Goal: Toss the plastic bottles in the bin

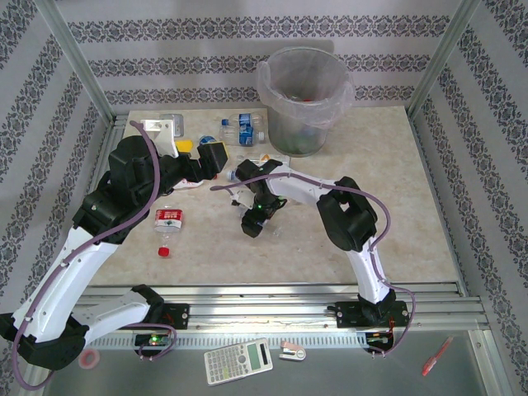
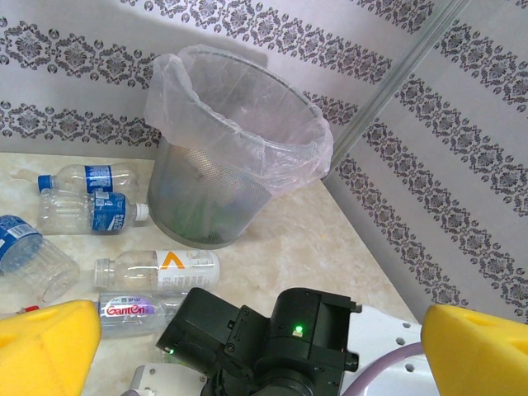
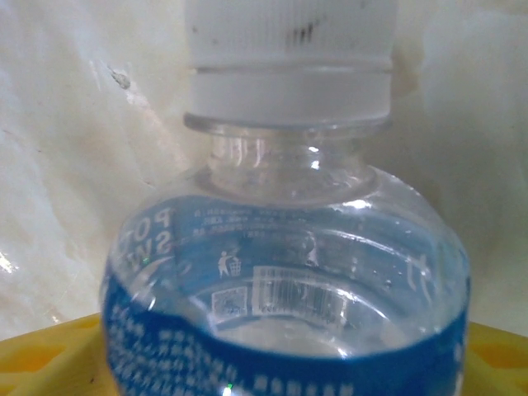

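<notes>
The bin [image 1: 301, 99] stands at the back of the table, its clear bag folded over the rim; it is also in the left wrist view [image 2: 223, 165]. Several plastic bottles lie to its left: blue-labelled ones [image 2: 91, 212], one with an orange mark [image 2: 161, 268] and a Ganten one [image 2: 132, 309]. A red-labelled bottle [image 1: 169, 219] lies apart, further forward. My right gripper [image 1: 257, 221] is low at mid-table, closing on a blue-labelled, white-capped bottle [image 3: 289, 247] between its yellow fingers [image 3: 49, 359]. My left gripper [image 1: 213, 157] hovers open, with nothing between its fingers [image 2: 45, 346].
A red cap [image 1: 163, 250] is on the red-labelled bottle. The right arm's black wrist [image 2: 272, 338] sits just below my left gripper. A metal frame post [image 1: 437, 58] and patterned walls close in the table. A calculator [image 1: 238, 360] lies in front of the rail.
</notes>
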